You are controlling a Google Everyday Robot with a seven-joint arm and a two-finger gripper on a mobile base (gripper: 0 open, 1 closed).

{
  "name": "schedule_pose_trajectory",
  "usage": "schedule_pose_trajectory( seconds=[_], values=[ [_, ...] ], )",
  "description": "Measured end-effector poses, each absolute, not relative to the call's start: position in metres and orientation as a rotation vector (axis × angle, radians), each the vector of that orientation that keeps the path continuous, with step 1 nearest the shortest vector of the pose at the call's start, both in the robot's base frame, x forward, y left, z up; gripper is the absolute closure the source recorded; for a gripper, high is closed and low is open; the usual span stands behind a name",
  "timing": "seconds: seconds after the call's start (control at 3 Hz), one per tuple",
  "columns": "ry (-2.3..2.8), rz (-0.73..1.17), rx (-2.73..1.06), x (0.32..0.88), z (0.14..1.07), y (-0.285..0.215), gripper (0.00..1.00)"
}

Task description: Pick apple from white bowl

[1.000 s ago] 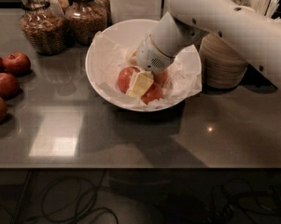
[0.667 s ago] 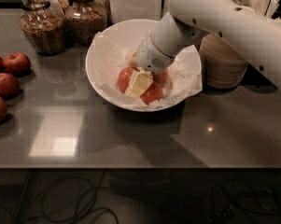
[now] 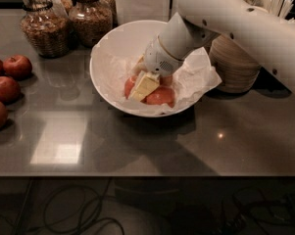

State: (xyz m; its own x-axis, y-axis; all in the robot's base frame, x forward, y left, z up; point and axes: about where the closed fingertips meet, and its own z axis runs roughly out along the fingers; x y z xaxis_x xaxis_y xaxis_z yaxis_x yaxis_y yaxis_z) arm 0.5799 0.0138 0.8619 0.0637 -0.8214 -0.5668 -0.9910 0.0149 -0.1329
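The red-orange apples lie in the paper-lined white bowl [image 3: 108, 48] at the middle of the counter. My gripper [image 3: 146, 84] reaches down into the bowl from the upper right and sits among the apples, covering parts of them. Red shows on both sides of the cream gripper part. The apples rest low in the bowl on the crumpled paper.
Several darker red apples [image 3: 17, 66] lie at the counter's left edge. Two glass jars [image 3: 39, 26] stand behind the bowl on the left. A stack of small cream bowls [image 3: 233, 65] stands to the right, under my arm. A white box stands at the back.
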Motion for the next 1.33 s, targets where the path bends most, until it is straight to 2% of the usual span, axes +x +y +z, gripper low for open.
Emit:
schedule_pose_trajectory(
  seconds=[0.33, 1.33],
  values=[
    [1.801, 0.446, -1.85, 0.58, 0.862, 0.014, 1.0],
    [1.725, 0.454, -1.844, 0.578, 0.889, 0.014, 1.0]
  ],
)
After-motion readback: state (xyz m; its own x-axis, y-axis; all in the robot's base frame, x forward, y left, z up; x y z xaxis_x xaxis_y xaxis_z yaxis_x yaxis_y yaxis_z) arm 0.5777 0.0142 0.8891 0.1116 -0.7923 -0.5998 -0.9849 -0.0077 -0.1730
